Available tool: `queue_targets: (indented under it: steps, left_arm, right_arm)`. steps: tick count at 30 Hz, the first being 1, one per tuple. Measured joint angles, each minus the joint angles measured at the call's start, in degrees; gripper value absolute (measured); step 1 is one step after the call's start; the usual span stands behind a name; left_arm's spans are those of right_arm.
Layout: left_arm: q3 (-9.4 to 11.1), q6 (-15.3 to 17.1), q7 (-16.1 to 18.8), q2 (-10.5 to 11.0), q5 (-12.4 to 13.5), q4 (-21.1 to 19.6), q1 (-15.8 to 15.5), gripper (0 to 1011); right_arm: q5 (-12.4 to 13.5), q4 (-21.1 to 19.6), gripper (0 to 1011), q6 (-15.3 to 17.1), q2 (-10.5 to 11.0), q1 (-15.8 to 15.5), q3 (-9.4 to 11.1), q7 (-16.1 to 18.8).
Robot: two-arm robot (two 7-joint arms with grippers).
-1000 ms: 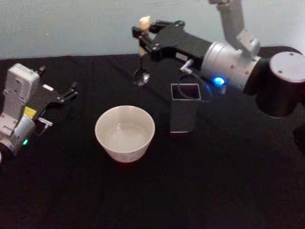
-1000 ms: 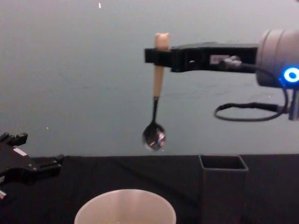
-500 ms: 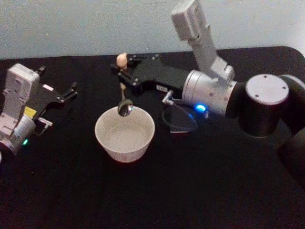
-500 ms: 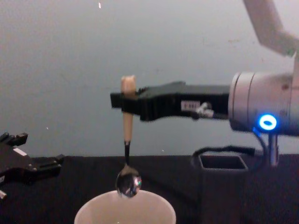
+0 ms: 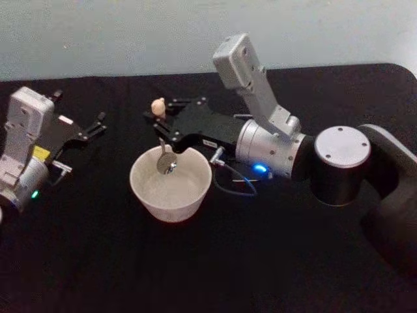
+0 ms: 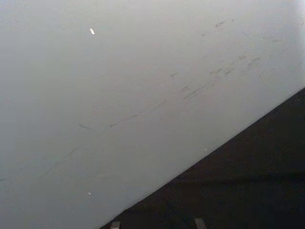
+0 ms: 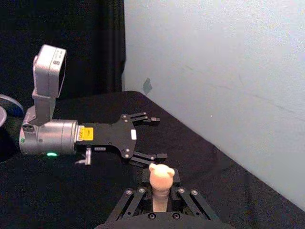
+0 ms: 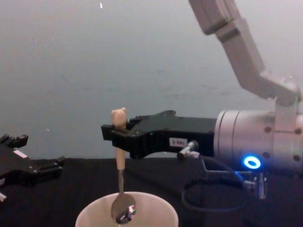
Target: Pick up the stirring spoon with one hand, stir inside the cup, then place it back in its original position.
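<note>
Dangling from right tool (image 8: 115, 133), bear-topped cream stirring spoon (image 8: 120, 163)

The head view looks down on the desk (image 5: 195, 274); the chest view looks across it, low; both share the cup (image 5: 163, 207).

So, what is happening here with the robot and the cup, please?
The right gripper holds the stirring spoon upright by its cream handle. The spoon's metal bowl hangs in the mouth of the cup, around rim level, so stirring looks about to begin. The left gripper rests open at the left of the black table, apart from the cup.
</note>
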Motion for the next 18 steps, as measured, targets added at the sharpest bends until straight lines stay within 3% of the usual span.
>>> queue_targets:
  steps: [18]
  left_arm:
    - [0.0,0.0,0.0,0.0,0.0,0.0,0.0,1001]
  right_arm:
    - [-2.5,4.8,213,-2.8,-2.7,-0.6,0.3,1.0]
